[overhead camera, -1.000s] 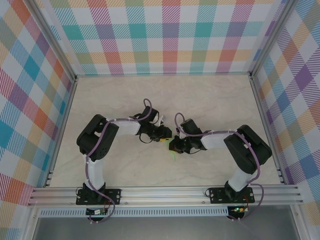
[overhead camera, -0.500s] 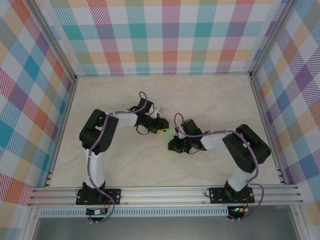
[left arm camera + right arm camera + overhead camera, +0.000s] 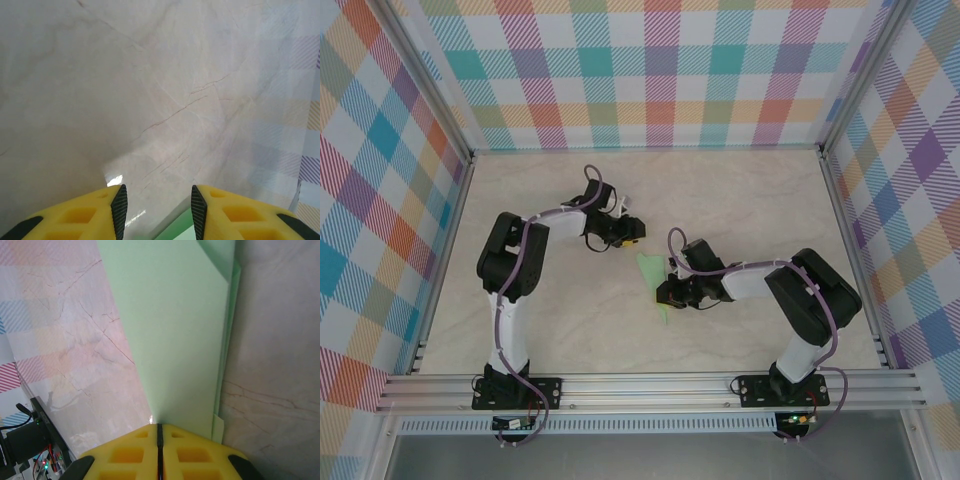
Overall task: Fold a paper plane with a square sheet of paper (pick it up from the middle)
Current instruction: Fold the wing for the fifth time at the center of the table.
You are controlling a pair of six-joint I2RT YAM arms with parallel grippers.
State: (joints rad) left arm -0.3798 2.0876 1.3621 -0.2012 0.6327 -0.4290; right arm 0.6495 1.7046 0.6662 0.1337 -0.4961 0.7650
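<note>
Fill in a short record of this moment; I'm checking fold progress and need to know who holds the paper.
paper: folded paper, pale green, layered edges along one side
paper contact: on or just above the table, cannot tell which
right arm: right gripper shut on the folded paper's near end
left arm: left gripper open, nothing between its fingers, apart from the paper in the top view
stage: partly folded, probably not a finished plane yet
</note>
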